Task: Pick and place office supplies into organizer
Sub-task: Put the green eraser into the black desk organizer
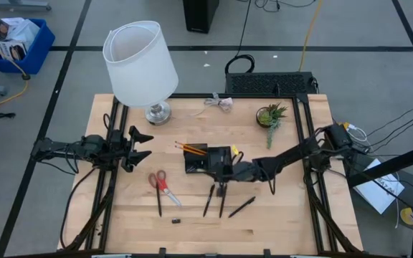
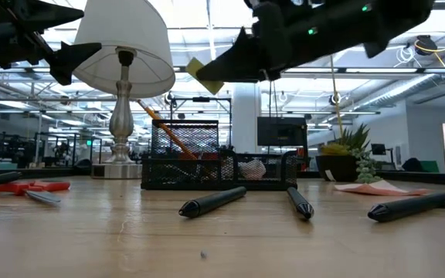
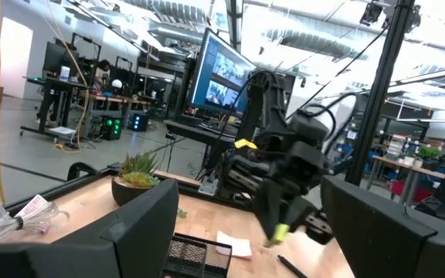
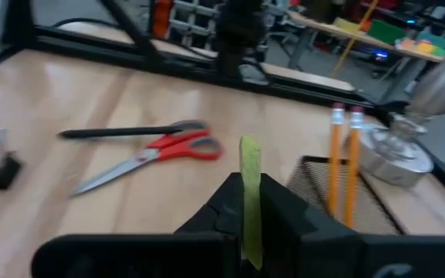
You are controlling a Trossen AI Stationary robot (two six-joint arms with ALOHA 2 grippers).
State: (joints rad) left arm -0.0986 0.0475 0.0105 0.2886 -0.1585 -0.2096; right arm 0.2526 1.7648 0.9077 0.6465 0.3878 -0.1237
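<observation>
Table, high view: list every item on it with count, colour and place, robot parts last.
organizer: one, black mesh, table centre.
pencils: two, orange, leaning in the organizer.
sticky note: one, yellow-green, pinched in the right gripper above the organizer.
scissors: one pair, red-handled, left of the organizer.
pens: four, black; three near the front edge below the organizer, one beside the scissors.
small clip: one, dark, near the front edge.
lamp: one, white shade, back left.
plant: one, green, back right.
left gripper: open, waiting at left.
right gripper: shut on the sticky note.
</observation>
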